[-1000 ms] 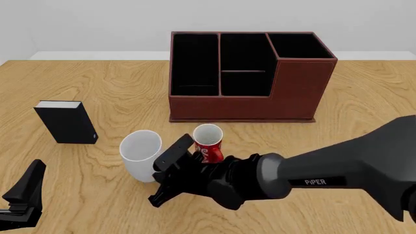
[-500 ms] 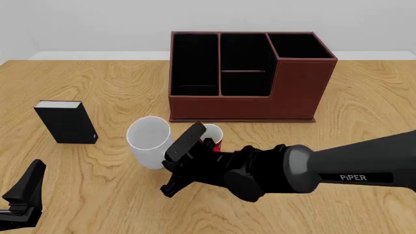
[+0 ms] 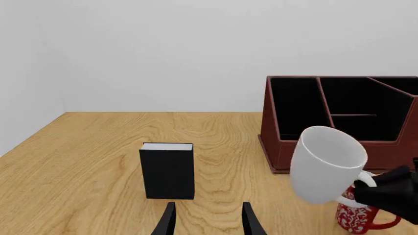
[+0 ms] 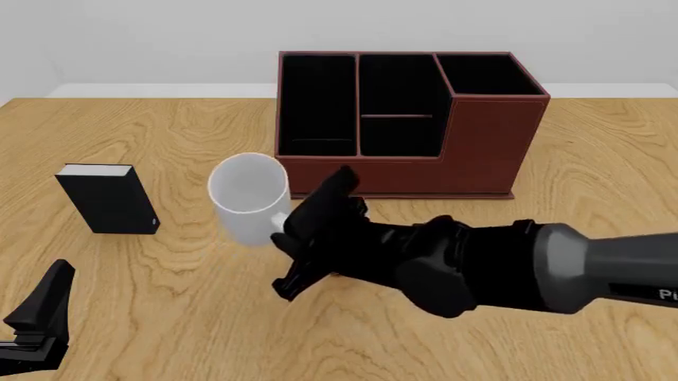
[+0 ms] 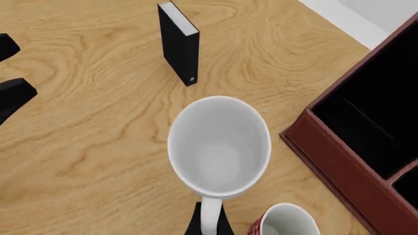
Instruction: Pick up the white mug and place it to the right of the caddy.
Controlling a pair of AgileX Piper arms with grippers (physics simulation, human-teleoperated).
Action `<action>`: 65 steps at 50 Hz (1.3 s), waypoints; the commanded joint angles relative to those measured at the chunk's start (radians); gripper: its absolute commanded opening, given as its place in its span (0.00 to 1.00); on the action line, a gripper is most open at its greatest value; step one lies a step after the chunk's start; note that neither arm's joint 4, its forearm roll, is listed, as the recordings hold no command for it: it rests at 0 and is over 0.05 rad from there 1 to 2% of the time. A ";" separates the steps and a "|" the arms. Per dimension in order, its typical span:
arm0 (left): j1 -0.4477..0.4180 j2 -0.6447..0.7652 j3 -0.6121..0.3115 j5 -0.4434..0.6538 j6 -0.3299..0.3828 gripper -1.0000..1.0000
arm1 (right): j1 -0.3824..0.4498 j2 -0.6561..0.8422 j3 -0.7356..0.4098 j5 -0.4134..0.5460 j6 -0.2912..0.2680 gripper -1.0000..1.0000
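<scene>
The white mug (image 4: 249, 198) hangs tilted above the table, in front of the caddy's left end. My right gripper (image 4: 297, 238) is shut on its loop handle. The mug also shows in the left wrist view (image 3: 323, 164) and in the right wrist view (image 5: 219, 147), open side toward the camera, with the gripper (image 5: 209, 225) on the handle. The reddish-brown caddy (image 4: 477, 143) stands at the back centre and also shows in the wrist views (image 3: 281, 142) (image 5: 339, 161). My left gripper (image 4: 37, 317) rests open and empty at the front left (image 3: 207, 225).
A red mug (image 3: 359, 218) with white script stands on the table under the right gripper (image 5: 281, 220); the arm hides it in the front view. A small black box (image 4: 106, 198) with a white top stands at the left (image 3: 168, 171) (image 5: 177, 46).
The right gripper has lifted the white mug off the table and carried it up and back toward the caddy. The arm now covers the red mug. The left arm has not moved.
</scene>
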 commanded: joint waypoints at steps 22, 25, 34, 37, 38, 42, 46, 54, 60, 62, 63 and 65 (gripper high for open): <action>0.000 0.000 0.000 0.000 0.000 1.00 | -0.036 -0.267 0.018 0.099 -0.031 0.00; 0.000 0.000 0.000 0.000 0.000 1.00 | -0.039 -0.282 0.015 0.109 -0.034 0.00; 0.000 0.000 0.000 0.000 0.000 1.00 | -0.062 -0.344 0.021 0.139 -0.039 0.00; 0.000 0.000 0.000 0.000 0.000 1.00 | -0.071 -0.359 0.023 0.148 -0.043 0.00; 0.000 0.000 0.000 0.000 0.000 1.00 | -0.076 -0.367 0.025 0.149 -0.043 0.00; 0.000 0.000 0.000 0.000 0.000 1.00 | -0.085 -0.379 0.028 0.154 -0.044 0.00; 0.000 0.000 0.000 0.000 0.000 1.00 | -0.094 -0.406 0.025 0.172 -0.046 0.00; 0.000 0.000 0.000 0.000 0.000 1.00 | -0.124 -0.471 0.027 0.207 -0.049 0.00; 0.000 0.000 0.000 0.000 0.000 1.00 | -0.146 -0.504 0.025 0.231 -0.050 0.00; 0.000 0.000 0.000 0.000 0.000 1.00 | -0.154 -0.517 0.025 0.239 -0.050 0.00; 0.000 0.000 0.000 0.000 0.000 1.00 | -0.155 -0.521 0.025 0.241 -0.049 0.00; 0.000 0.000 0.000 0.000 0.000 1.00 | -0.161 -0.530 0.028 0.247 -0.049 0.00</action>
